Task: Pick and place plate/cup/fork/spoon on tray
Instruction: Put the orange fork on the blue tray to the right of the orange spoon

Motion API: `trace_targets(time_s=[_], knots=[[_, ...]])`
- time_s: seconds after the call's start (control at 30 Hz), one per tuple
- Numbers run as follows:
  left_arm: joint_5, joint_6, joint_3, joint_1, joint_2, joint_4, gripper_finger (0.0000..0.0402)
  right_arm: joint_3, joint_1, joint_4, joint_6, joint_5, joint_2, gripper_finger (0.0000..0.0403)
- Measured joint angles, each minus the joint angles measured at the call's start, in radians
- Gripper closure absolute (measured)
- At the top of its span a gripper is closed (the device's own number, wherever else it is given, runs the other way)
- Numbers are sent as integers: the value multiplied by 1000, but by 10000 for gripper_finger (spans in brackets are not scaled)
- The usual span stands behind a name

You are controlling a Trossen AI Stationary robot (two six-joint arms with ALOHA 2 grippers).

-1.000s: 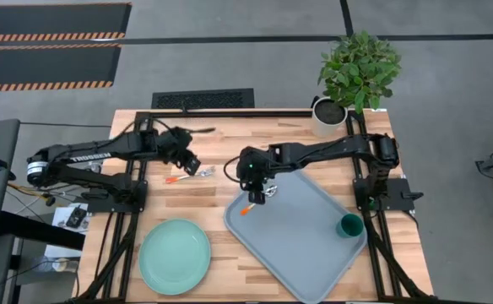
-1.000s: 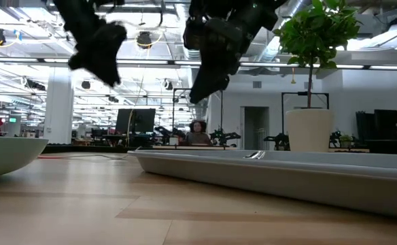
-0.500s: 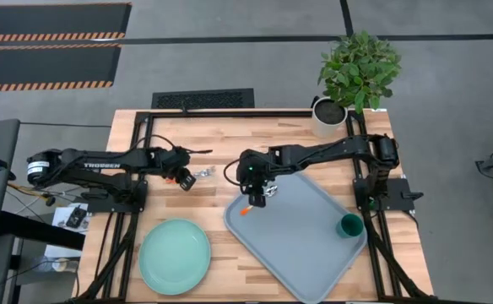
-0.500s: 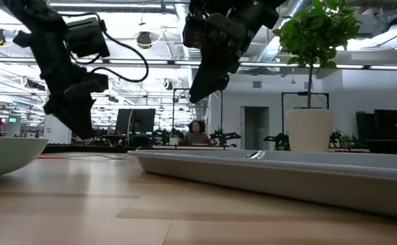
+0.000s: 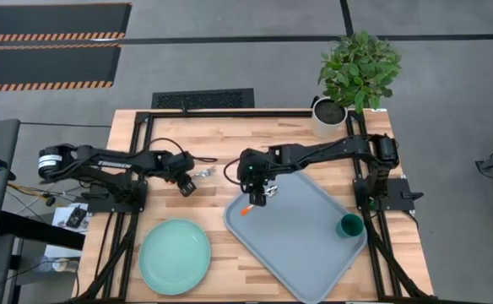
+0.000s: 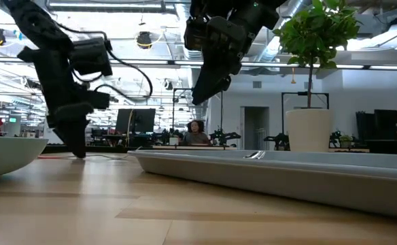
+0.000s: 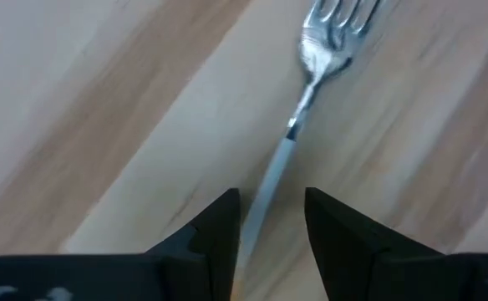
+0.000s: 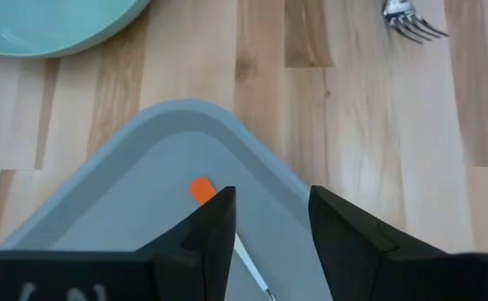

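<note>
The fork (image 5: 200,174) lies flat on the wooden table; its pronged head (image 7: 338,23) points away from my left gripper. My left gripper (image 7: 271,224) is open and down at the table (image 6: 79,151), one finger on each side of the fork's slim shaft (image 7: 271,180); I see no touch. My right gripper (image 5: 259,192) is open and empty, above the tray's far left corner. The spoon (image 8: 200,191) lies in the tray (image 5: 301,241) below it, orange end showing. The dark green cup (image 5: 349,226) stands in the tray at its right side. The mint-green plate (image 5: 175,255) rests on the table near the front left.
A white pot with a green plant (image 5: 331,114) stands at the table's far right corner. The tray's raised rim (image 6: 266,170) runs across the low view. Bare wood lies between the plate and the fork.
My left gripper has come down from well above the table to the tabletop, moving a little toward the near edge, and now stands over the fork's shaft. The fork, spoon, cup and plate have stayed where they were.
</note>
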State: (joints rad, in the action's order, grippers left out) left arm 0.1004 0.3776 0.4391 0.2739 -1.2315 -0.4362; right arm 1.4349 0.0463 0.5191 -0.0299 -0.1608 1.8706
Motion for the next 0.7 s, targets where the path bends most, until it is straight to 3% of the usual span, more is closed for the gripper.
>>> trace_targets(time_s=[0.13,0.3,0.7], knots=[[-1,15,10,-1,-66,4,301,0,0,2,-25,0,0,231],[-11,63,13,-1,-55,9,387,0,0,40,-77,0,0,232],[16,271,8,-23,68,23,399,0,14,110,-221,5,-95,233]])
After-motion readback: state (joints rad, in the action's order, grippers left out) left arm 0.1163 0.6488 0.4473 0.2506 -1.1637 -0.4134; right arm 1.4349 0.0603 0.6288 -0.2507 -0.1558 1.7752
